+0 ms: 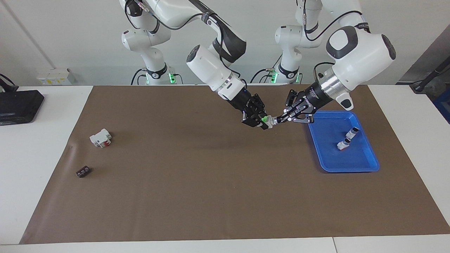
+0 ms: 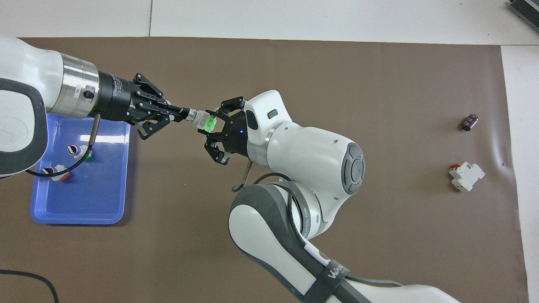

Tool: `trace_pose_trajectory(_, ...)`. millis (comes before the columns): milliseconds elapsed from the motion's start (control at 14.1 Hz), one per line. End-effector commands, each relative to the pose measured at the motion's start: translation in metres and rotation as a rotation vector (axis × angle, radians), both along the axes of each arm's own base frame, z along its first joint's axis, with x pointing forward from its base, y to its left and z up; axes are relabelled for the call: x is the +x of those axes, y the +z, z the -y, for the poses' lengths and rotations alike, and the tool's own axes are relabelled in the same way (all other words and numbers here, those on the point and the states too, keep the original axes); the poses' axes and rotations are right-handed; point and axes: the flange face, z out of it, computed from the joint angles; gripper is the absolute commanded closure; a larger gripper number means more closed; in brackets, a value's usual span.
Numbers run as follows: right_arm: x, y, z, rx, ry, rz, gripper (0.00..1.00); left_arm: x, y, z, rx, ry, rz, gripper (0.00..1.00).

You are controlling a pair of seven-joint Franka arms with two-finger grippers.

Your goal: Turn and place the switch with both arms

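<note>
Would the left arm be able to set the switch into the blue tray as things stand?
Probably not yet: the right gripper also clamps the switch at its green end. Otherwise the blue tray lies just beside the left gripper.

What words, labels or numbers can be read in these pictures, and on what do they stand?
"WA", cut off after that: white letters on the black strap around the right arm.
Small print on the left pincer: too small to read.
Nothing else shows readable text.
</note>
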Motion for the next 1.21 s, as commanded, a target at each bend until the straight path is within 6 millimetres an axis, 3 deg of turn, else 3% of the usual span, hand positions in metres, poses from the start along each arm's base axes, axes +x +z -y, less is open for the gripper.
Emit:
trace_pose_trajectory(0, -0.007, 0.016, -0.004, 0.023, -0.021, -0.014, 1.00, 0.002, -0.007, 0.003, 0.033, 0.013, 0.025, 1.00)
trace_pose_trajectory(71, -0.007, 0.016, -0.004, 0.025, -0.021, -0.016, 1.00, 0.002, -0.007, 0.003, 0.033, 0.017, 0.020, 1.00)
trace_pose_trajectory(142, -0.008, 0.016, -0.004, 0.038, -0.039, -0.038, 0.37, 0.002, -0.007, 0.003, 0.033, 0.027, 0.014, 1.00)
trace_pose_trajectory(213, -0.006, 0.016, -0.004, 0.033, -0.043, -0.035, 0.00, 0.002, -0.007, 0.002, 0.033, 0.063, -0.010, 1.00)
trace_pose_trajectory(426, -0.006, 0.016, -0.003, 0.033, -0.044, -0.036, 0.00, 0.000, -0.006, 0.012, 0.043, 0.081, -0.017, 1.00)
trace_pose_trajectory(710, -0.003, 0.014, 0.001, 0.030, -0.050, -0.041, 0.00, 0.004, -0.008, 0.000, 0.073, 0.086, 0.000, 1.00)
trace_pose_trajectory(852, 0.009, 0.010, 0.020, 0.023, -0.080, -0.046, 0.00, 0.008, -0.012, -0.017, 0.146, 0.089, 0.023, 1.00)
trace_pose_trajectory(1065, 0.043, 0.005, 0.073, 0.021, -0.171, -0.053, 0.00, 0.014, -0.024, -0.063, 0.289, 0.003, 0.092, 1.00)
trace_pose_trajectory(1136, 0.053, 0.004, 0.090, 0.022, -0.201, -0.055, 0.00, 0.015, -0.029, -0.089, 0.327, -0.045, 0.117, 1.00)
